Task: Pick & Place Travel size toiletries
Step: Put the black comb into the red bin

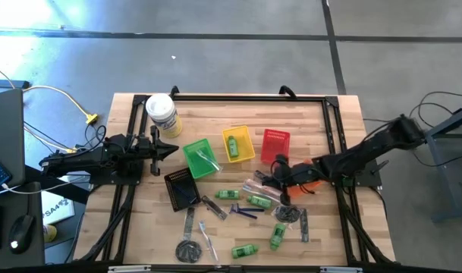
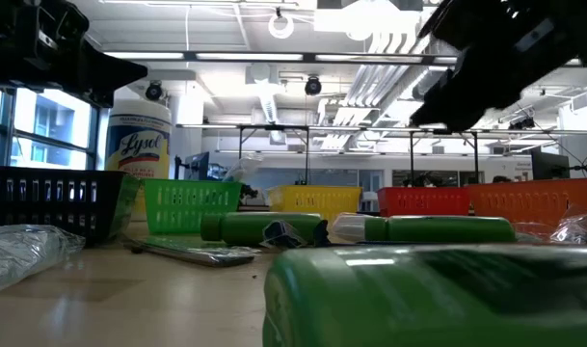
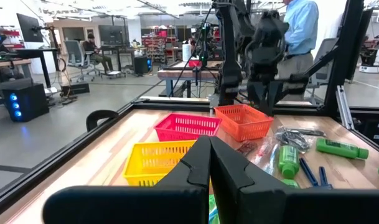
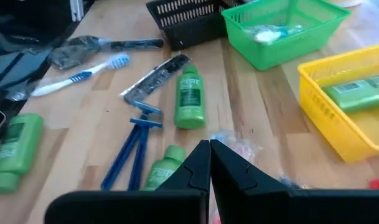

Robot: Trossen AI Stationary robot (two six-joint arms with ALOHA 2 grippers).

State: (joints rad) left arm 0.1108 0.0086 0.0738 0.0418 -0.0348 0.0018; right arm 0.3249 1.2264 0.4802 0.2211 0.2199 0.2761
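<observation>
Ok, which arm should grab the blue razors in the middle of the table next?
The right arm, probably. Its pincer, shut, hovers over the loose toiletries, with the razors just ahead in its wrist view. The left pincer, also shut, sits back near the white canister, with the green basket between it and the razors.

Low view: nearest green bottle (image 2: 438,294) blurred, cut off at bottom edge. Right wrist view: yellow basket (image 4: 338,112) cut at edge; wrapped packets' (image 1: 261,187) contents unreadable.
</observation>
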